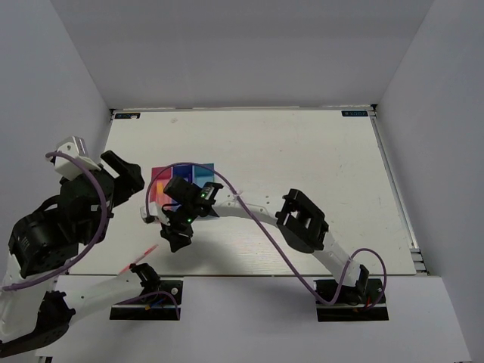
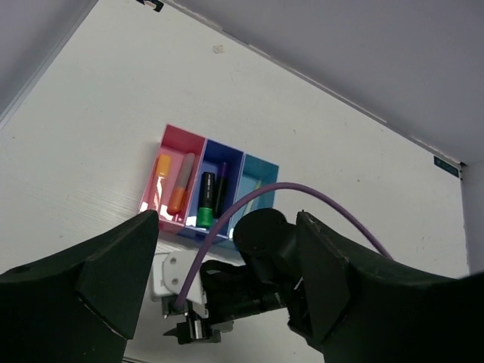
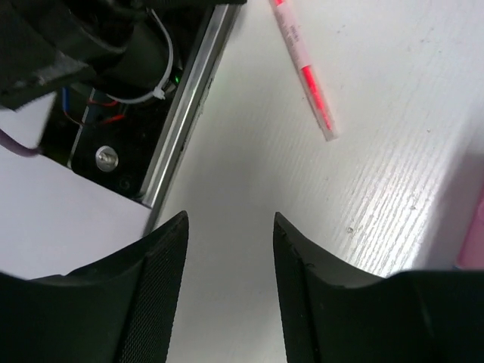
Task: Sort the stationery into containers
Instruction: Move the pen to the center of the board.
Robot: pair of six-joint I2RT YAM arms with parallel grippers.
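The left tool is gaping empty, facing the bins. The right tool is hovering released near the pen.

The top camera looks down from behind me over the counter. My left wrist sees the bins from high, my right the pink pen from close; overhead shares both.

My count: three small open rectangular plastic bins, joined in one row: one pink-red bin, one dark blue bin, one light blue bin. Short markers inside, four: two orange-pink markers, one green marker with black cap, one dark purple marker. Lying loose: one thin pink-and-white pen.
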